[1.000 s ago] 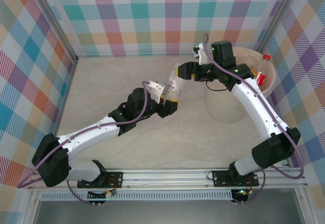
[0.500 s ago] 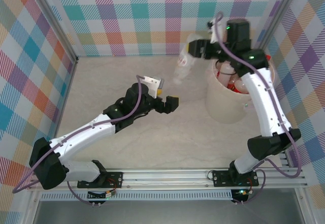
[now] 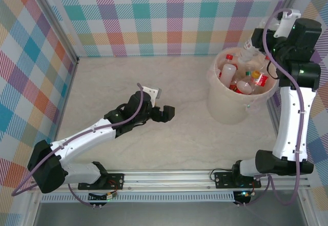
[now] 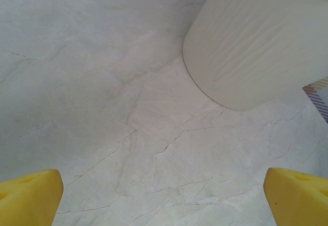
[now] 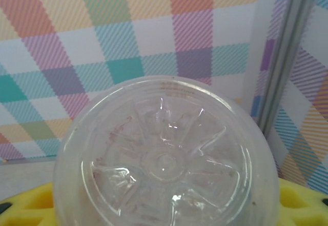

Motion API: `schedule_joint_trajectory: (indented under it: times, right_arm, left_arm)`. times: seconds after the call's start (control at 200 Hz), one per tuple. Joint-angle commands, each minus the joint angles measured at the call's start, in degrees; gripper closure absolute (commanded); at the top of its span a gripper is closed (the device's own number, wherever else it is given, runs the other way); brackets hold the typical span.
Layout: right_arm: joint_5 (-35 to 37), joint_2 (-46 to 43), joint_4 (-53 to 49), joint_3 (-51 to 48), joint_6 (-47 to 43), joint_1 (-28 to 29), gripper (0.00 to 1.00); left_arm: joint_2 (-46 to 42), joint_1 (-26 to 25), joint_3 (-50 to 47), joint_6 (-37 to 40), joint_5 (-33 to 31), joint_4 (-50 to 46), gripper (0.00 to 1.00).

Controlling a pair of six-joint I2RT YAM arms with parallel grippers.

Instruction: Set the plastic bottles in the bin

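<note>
Item: right gripper, raised at the bin's 1 o'clock rim, clamped on one clear plastic bottle. In the right wrist view the bottle's moulded base faces the lens, seated between the yellow fingers. Item: bin, white, at 2 o'clock on the table, holding a heap of bottles with red and white caps and labels, piled close to the rim. Item: left gripper, near table centre, claw spread wide and holding nothing. Its yellow fingertips sit well apart over bare marble, with the bin wall at their 1 o'clock. Step in hand, as judged: release into the bin. Handling note: carry the bottle inward toward the bin's centre before opening, since it hangs near the rim. A light bottle dropped onto a full heap may bounce or roll out, so lower it first.
</note>
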Motion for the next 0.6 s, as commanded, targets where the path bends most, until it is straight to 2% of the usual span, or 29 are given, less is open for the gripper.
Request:
schedule_joint_trajectory:
  times: [0.0, 0.225, 0.39, 0.52, 0.595]
  right_arm:
    - [-1.7, -0.9, 5.8, -5.1, -1.2, -3.3, 0.64]
    - [-3.0, -0.6, 10.6, -13.3, -3.6, -4.1, 0.64]
    - [-5.7, -1.7, 14.7, -20.5, -4.0, -4.2, 0.63]
    - [-7.8, -0.1, 10.8, -21.9, -2.3, -3.9, 0.63]
    - [-6.4, -0.8, 9.7, -24.2, -1.3, -3.3, 0.63]
  left_arm:
    - [1.4, -0.1, 1.6, -1.2, 1.3, 1.2, 0.00]
    - [1.6, 0.0, -0.2, -1.3, 1.5, 3.8, 0.00]
    - [2.8, 0.0, 1.5, 0.0, 1.6, 2.1, 0.00]
    - [3.2, 0.0, 1.4, -0.2, 1.3, 3.4, 0.00]
    - [3.5, 0.0, 1.2, -0.9, 1.1, 4.1, 0.00]
